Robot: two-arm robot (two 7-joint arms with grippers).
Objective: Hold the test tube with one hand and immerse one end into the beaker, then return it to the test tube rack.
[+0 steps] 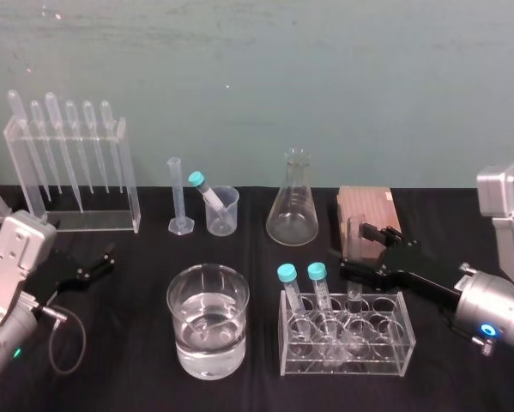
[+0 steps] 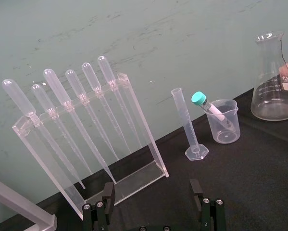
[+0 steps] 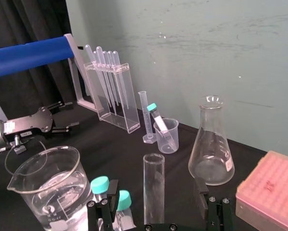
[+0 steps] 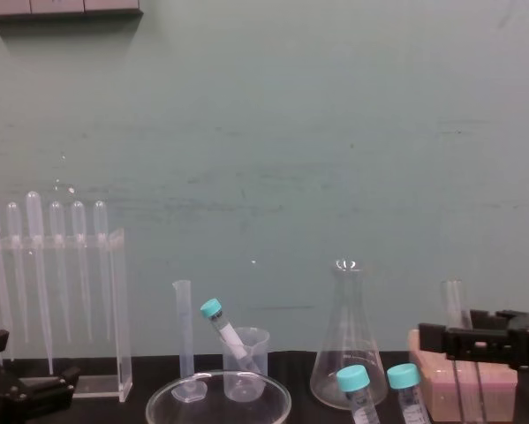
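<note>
On the black tabletop, lower right of frame, the right gripper stood unclenched astride the test tube, upright in its rack. A skewed squeeze could tip it against the teal-capped tubes. The left gripper idled, released, at left; the beaker waited lower centre.

A: Where does the head view sit?
B: High, looking down across the whole table. The chest view is low, facing the far wall.
A: And the wrists?
B: Left faces the far-left pipette rack; right hangs close over the test tube. Both share the conical flask.
</note>
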